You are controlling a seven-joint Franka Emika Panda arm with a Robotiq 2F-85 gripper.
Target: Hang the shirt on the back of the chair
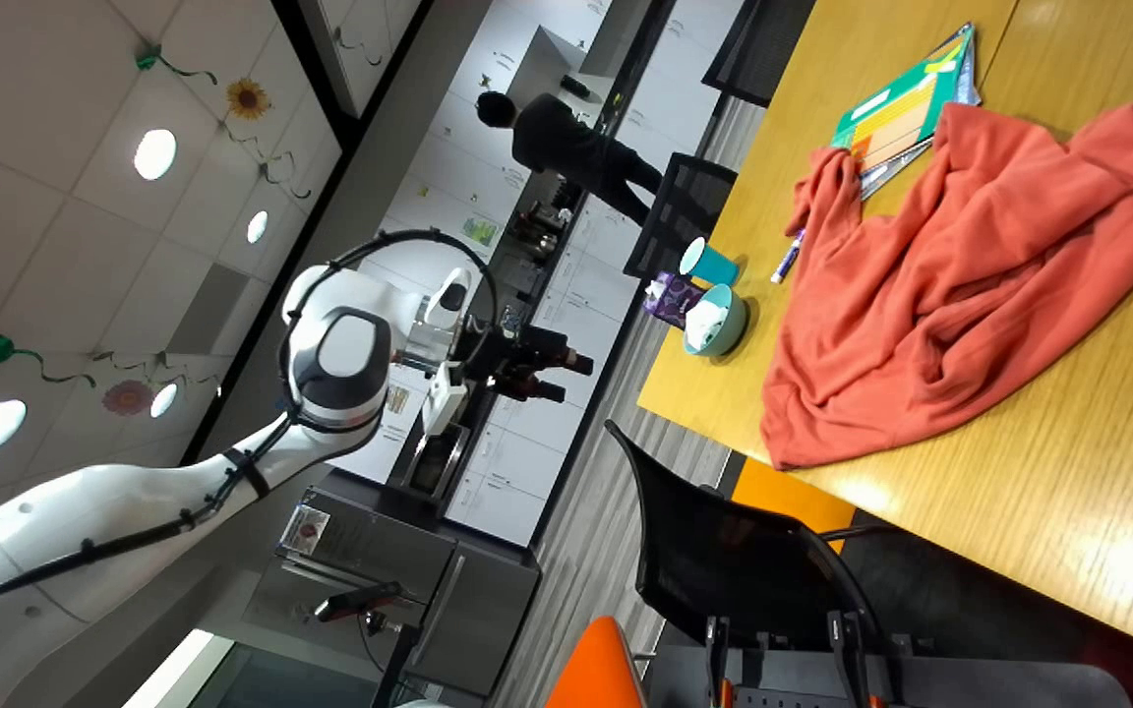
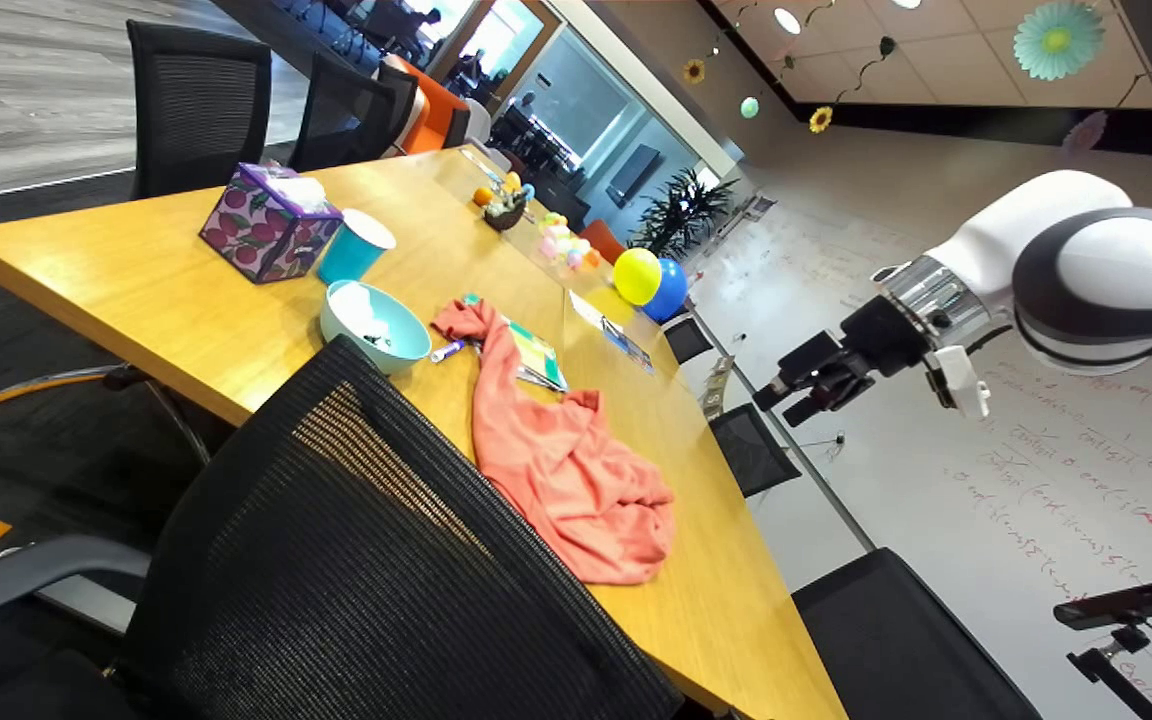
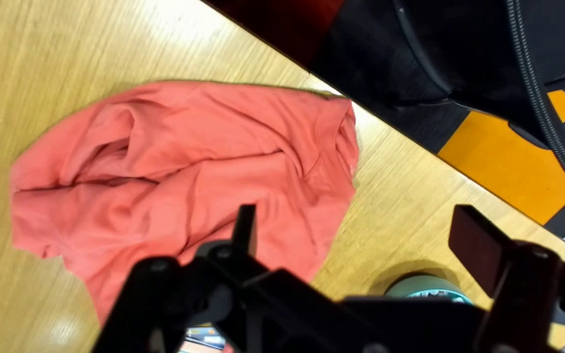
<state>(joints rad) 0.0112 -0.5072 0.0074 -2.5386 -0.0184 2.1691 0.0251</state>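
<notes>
Coral shirt (image 3: 214, 181) lies on table (image 3: 42, 93), lower than gripper (image 3: 353, 228), to its left in wrist view; jaws parted wide, holding nothing; chair (image 3: 532, 86) right, beyond table edge.

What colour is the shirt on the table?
The shirt is coral, clearest in an exterior view.

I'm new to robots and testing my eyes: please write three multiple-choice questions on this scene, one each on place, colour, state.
1. Where is the shirt?
A) over a chair
B) on the table
C) on the floor

2. What colour is the cup?
A) yellow
B) black
C) blue

3. How are the robot's fingers?
A) apart
B) shut on the shirt
C) pressed together

1 B: both exterior views show it there.
2 C: its outside is turquoise-blue.
3 A: the wrist view shows them separated.
</notes>
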